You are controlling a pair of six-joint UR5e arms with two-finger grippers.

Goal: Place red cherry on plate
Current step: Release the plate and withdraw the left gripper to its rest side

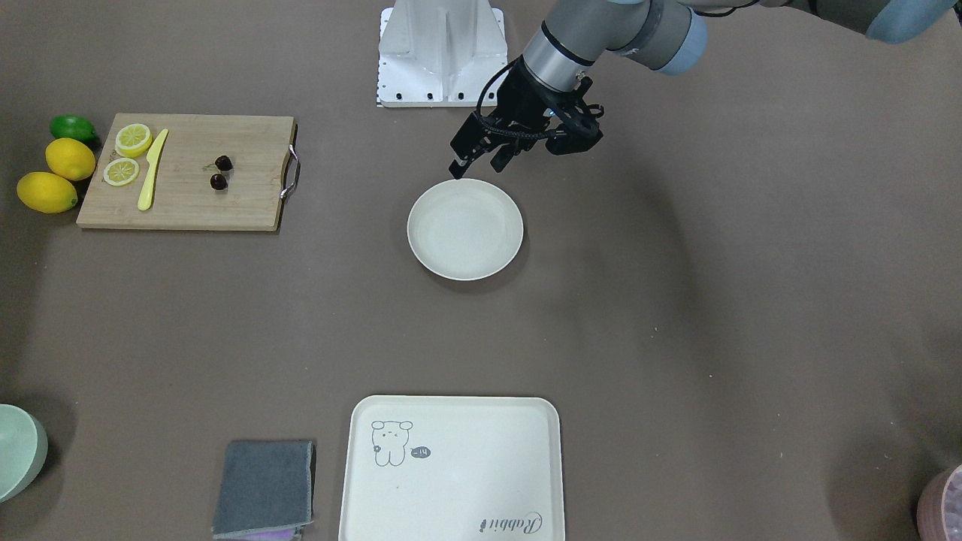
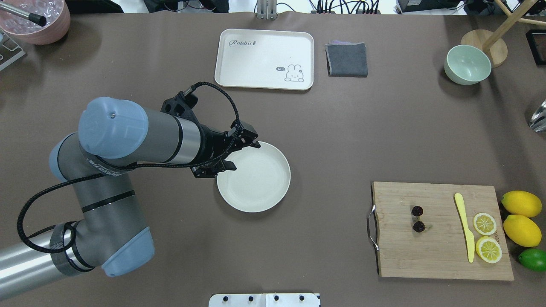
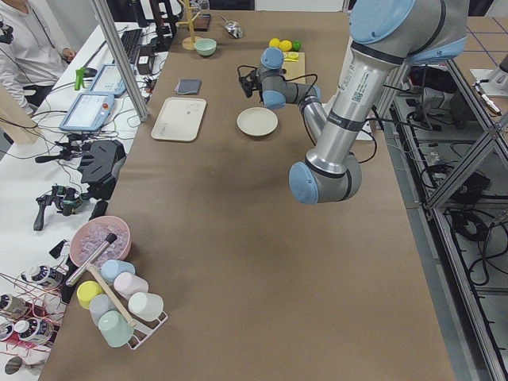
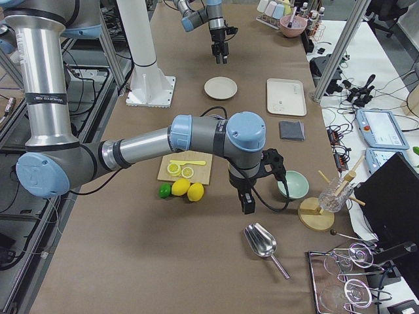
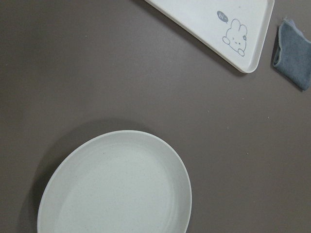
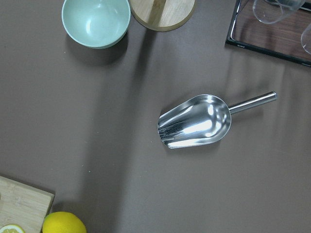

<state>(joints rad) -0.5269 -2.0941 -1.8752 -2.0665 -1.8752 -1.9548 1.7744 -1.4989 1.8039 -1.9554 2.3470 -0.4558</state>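
The red cherry (image 1: 220,172) (image 2: 417,218) is a dark pair that lies on the wooden cutting board (image 1: 248,203) (image 2: 426,256), far from both grippers. The plate (image 1: 465,229) (image 2: 253,177) (image 5: 114,187) sits bare at the table's middle. My left gripper (image 1: 479,167) (image 2: 244,155) hovers open over the plate's rim on the robot's side, with nothing between its fingers. My right gripper (image 4: 247,204) shows only in the exterior right view, above the table near the green bowl. I cannot tell whether it is open or shut.
On the board lie a yellow knife (image 2: 464,228) and two lemon slices (image 2: 484,224). Lemons (image 2: 521,204) and a lime (image 2: 533,259) sit beside it. The rabbit tray (image 2: 239,76), grey cloth (image 2: 347,59), green bowl (image 2: 467,64), metal scoop (image 6: 194,121) and pink bowl (image 2: 36,19) are also on the table.
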